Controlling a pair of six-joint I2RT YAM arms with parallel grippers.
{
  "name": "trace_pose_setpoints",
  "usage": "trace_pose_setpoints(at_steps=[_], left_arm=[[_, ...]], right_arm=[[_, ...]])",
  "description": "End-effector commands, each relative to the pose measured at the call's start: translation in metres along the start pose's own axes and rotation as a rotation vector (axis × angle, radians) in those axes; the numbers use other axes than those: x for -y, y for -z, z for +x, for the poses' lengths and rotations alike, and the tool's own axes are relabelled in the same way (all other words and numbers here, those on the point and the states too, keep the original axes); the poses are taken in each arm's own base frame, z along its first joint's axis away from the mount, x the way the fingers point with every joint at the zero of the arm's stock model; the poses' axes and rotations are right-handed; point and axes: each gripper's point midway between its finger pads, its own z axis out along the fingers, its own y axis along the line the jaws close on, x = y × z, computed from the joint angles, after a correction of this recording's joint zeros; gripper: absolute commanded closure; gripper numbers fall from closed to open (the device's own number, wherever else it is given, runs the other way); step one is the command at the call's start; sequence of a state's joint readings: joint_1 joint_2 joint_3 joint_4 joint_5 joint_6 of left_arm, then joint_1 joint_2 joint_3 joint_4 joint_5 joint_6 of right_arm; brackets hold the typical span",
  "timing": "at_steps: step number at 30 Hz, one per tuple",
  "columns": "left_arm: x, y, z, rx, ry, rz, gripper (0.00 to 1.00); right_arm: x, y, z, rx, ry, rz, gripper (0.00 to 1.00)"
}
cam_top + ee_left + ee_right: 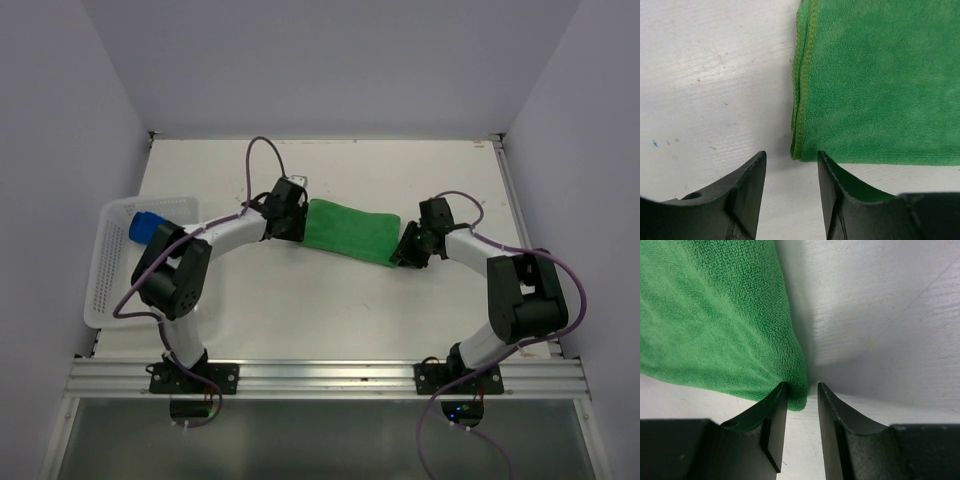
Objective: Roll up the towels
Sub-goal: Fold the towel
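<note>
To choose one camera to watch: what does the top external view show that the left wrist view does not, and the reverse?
Only top external: the white basket at the table's left edge with the blue towel in it, and the right gripper at the green towel's right end.
Only left wrist: the towel's stitched hem and the open gap between the left gripper's fingers, at the towel's corner.
Both: the green towel on the table, the left gripper at its left end.
</note>
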State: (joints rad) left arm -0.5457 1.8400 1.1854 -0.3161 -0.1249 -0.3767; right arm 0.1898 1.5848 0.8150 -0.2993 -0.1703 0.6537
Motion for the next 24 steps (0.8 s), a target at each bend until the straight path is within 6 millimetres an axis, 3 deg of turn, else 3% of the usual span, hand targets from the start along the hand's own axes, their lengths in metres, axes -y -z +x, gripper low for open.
trace_pose_setpoints(at_steps=[1,5,6,9,17,18,20,24], left_arm=[[0.004,0.038,-0.045,0.154,0.072,0.011,0.50],[0.020,0.066,-0.086,0.269,0.101,0.082,0.48],[0.032,0.073,-0.103,0.311,0.094,0.140,0.47],[0.052,0.064,-0.119,0.317,0.053,0.216,0.47],[0.089,0.011,-0.093,0.263,0.028,0.366,0.73],[0.093,0.003,-0.080,0.233,0.013,0.363,0.74],[0.098,-0.003,-0.078,0.245,0.008,0.369,0.75],[0.093,-0.020,-0.051,0.185,0.035,0.329,0.76]], right_arm=[[-0.010,0.001,-0.005,0.010,0.016,-0.044,0.66],[-0.011,-0.003,-0.002,0.017,0.009,-0.073,0.70],[-0.012,-0.003,-0.002,0.019,0.008,-0.076,0.71],[-0.010,-0.004,-0.002,0.022,0.006,-0.069,0.73],[-0.007,-0.004,0.000,0.017,0.006,-0.054,0.74],[-0.006,-0.005,0.001,0.014,0.007,-0.053,0.74],[-0.005,-0.006,0.003,0.007,0.007,-0.049,0.74],[-0.003,-0.009,0.008,-0.011,0.004,-0.056,0.74]])
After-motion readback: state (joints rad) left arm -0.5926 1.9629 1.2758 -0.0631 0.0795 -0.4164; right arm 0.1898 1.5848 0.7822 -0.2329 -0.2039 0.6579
